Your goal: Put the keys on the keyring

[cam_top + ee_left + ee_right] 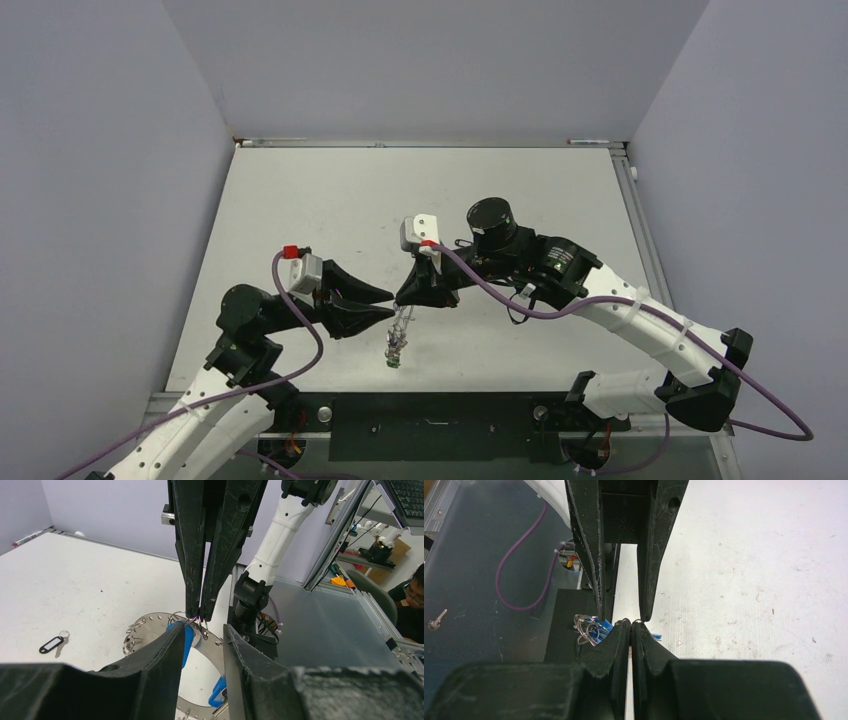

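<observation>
The keyring [396, 348], a flat grey metal ring with small holes along its rim, hangs on edge well above the table near its front. My right gripper [405, 303] is shut on the ring's upper rim among thin wire loops; it also shows in the left wrist view [200, 615] and in its own view [630, 624]. My left gripper [204, 630] is open, its fingers on either side of the ring [152, 624]. Blue-headed keys [188, 639] hang on the ring, also seen with wire loops in the right wrist view [599, 629]. A black-tagged key [51, 644] lies loose on the table.
The black front rail [430, 420] and both arm bases lie well below the ring. A pen [25, 537] lies at the table's far edge. A loose silver key [436, 620] lies on the dark surface off the table. A person [412, 600] sits beyond the right side.
</observation>
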You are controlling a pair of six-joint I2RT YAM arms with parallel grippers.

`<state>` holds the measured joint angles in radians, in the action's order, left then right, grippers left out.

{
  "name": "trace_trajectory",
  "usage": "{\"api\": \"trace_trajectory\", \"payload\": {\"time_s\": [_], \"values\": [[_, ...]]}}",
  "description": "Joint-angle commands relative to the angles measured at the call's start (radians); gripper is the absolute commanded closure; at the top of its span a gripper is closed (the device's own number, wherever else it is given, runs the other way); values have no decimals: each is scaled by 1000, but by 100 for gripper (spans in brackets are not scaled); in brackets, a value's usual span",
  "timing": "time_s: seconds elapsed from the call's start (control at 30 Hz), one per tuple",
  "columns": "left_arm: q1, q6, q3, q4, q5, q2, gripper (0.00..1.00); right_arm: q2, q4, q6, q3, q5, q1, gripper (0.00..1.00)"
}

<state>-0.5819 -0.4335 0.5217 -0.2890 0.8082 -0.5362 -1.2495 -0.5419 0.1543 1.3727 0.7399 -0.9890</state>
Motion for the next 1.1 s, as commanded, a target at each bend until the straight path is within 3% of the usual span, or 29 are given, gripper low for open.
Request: {"api": "trace_trajectory", "payload": {"time_s": [0.0,0.5,0.77,1.07], "values": [[-6,-23,44,-27,-27,7,69,4,44,19,45,-3,0,95],[-6,40,77,118,-57,-13,82,8,50,18,49,-14,2,95],[-5,50,93,187,-71,-3,83,1,47,19,55,-26,1,95],[-6,9,79,137,-53,-13,83,-9,54,18,55,-29,0,95]]}}
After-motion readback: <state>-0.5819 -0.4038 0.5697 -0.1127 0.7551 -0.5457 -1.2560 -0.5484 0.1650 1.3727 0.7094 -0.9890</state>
